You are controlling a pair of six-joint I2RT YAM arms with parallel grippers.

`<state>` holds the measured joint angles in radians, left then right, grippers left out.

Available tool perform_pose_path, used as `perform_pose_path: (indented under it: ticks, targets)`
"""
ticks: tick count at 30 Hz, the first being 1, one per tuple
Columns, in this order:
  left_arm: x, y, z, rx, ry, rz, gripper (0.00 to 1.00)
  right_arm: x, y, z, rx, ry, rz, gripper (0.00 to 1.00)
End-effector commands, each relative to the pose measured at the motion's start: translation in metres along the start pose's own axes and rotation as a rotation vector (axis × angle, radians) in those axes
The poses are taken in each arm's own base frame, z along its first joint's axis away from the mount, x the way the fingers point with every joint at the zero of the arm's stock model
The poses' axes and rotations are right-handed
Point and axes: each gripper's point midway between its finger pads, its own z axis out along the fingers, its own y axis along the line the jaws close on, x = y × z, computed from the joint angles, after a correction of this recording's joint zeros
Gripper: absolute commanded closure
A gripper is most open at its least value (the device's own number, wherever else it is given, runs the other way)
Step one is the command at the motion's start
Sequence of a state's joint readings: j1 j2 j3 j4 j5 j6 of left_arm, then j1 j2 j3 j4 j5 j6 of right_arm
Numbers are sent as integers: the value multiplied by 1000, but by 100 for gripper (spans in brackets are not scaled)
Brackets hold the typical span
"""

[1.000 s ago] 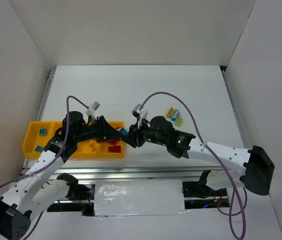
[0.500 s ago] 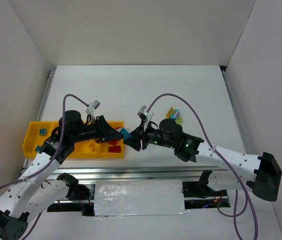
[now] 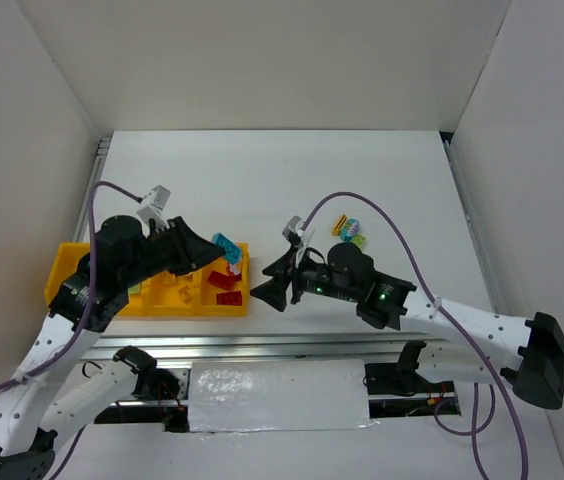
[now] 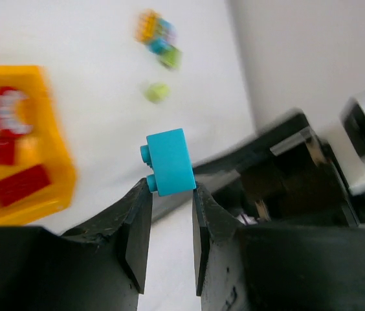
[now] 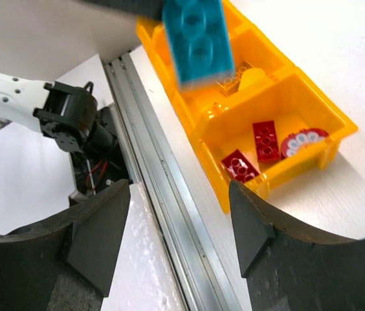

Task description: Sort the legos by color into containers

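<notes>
The left pincer [image 3: 220,252] is closed tight on a small teal-blue plastic studded brick [image 3: 227,244]. In the left wrist view, that brick [image 4: 169,161] sits pinched at the very tips of the two black fingers [image 4: 138,220], its studs pointing to 9 o'clock. It is held in the air. From overhead it lies over the far rim of the compartment at the 3 o'clock end of the long, low yellow plastic tray [image 3: 58,282], which has four compartments. The tray rests at about 8 o'clock on the white counter [image 3: 282,180], along its near edge.

That end compartment holds several dark red plastic bricks [image 3: 228,286]. The right wrist view shows two flat ones [image 5: 266,139] and a rounded red-and-white piece [image 5: 302,139].

The right pincer [image 3: 267,290] sits just off the tray's 3 o'clock end, pointing toward it, apart from the left pincer. Its fingers [image 5: 98,227] stand partly spread with nothing between them. Through the gap its camera sees the tray wall [image 5: 211,168] and the grey metal rail [image 5: 163,162] at the counter's edge, with the teal brick [image 5: 199,39] above.

A small loose cluster of yellow, teal and light green bricks [image 3: 350,232] lies on the counter at 3 o'clock from its middle, well apart from the tray.
</notes>
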<state>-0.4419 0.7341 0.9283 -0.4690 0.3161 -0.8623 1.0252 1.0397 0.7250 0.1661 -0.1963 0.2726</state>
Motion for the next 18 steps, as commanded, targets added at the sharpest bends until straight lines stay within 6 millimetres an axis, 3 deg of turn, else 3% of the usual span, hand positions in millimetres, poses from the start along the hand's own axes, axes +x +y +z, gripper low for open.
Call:
perform_pose_path:
  ticks: [1,3,4,9,13,14,16,17,18]
  targets:
    - [-51,45,-32,-367,-241,38,100,-5,-3,-12,37,-43,-3,30]
    - [-55,77,-60,-590,-288,9,100,-6,-6,-22,65,-64,-1,26]
    - [-78,93,-87,-753,-423,8,100,-4,-9,-26,80,-57,0,26]
    - [-90,140,-173,-1246,-641,-23,100,-3,-20,-47,165,-73,6,25]
    - [-104,160,-192,-1479,-703,19,100,-10,-22,-61,191,-108,5,24]
    - [-104,169,-193,-1536,-644,65,100,-4,-24,-63,203,-87,7,24]
    - [-119,190,-193,-1594,-667,8,100,-5,-24,-69,207,-94,6,23]
    - [-111,206,-186,-1597,-540,21,100,-4,-24,-71,210,-90,8,23]
    - [-118,219,-195,-1613,-577,-46,100,-6,-24,-75,210,-100,8,23]
